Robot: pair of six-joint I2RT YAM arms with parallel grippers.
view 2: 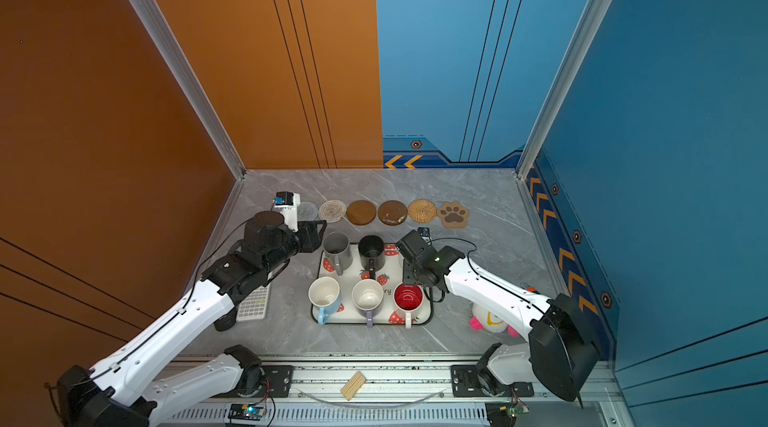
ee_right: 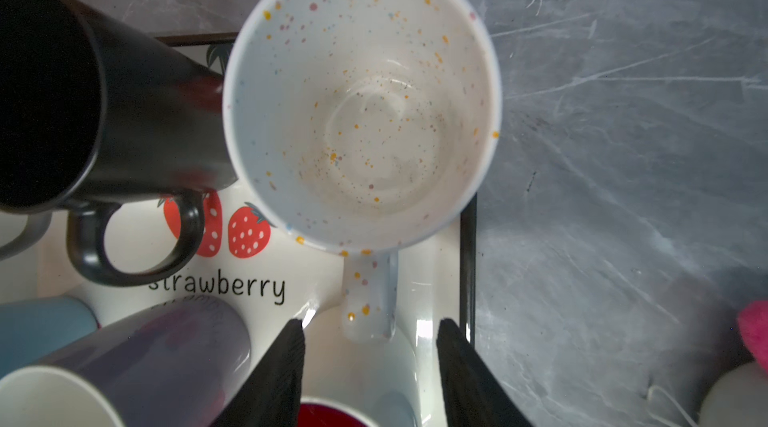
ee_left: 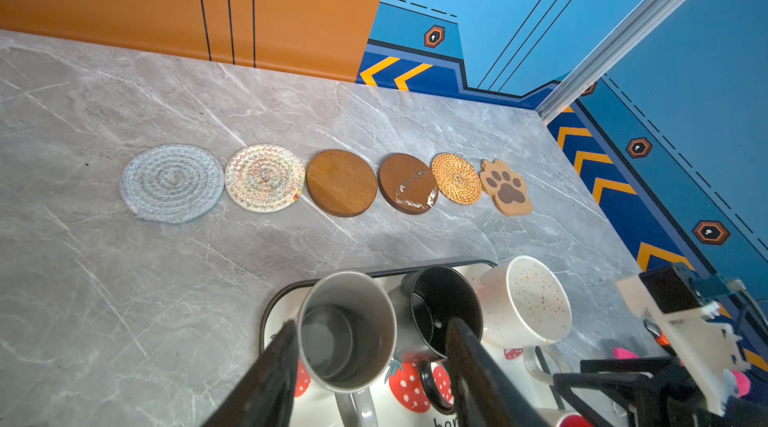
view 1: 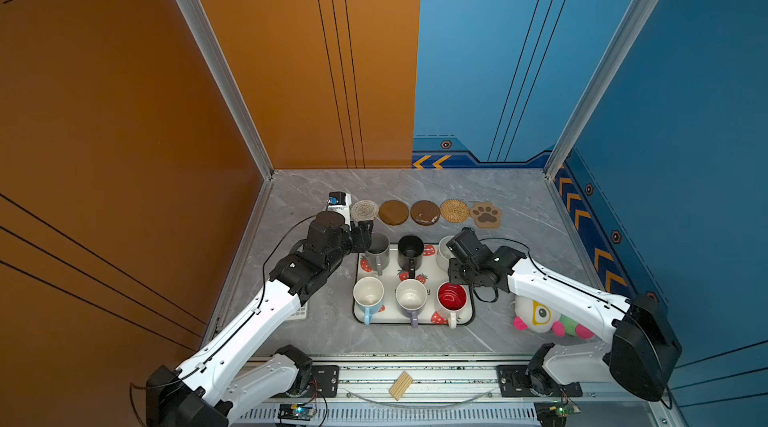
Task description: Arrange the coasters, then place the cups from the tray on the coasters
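Right gripper (ee_right: 370,323) hangs low over the tray (ee_right: 467,258), jaws apart, and the glossy handle (ee_right: 370,300) of the speckled white mug (ee_right: 361,100) points straight back between them, untouched. The left gripper (ee_left: 372,323) stands part open, higher than the tall grey mug (ee_left: 347,346), neither finger touching its smooth wall. The woven, wooden and rattan coasters (ee_left: 340,183) lie in a row just beyond.

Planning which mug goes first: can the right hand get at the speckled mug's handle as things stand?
Probably yes: the right hand is open, a finger either side of the handle of the speckled mug, nothing between. The lilac mug stands close.
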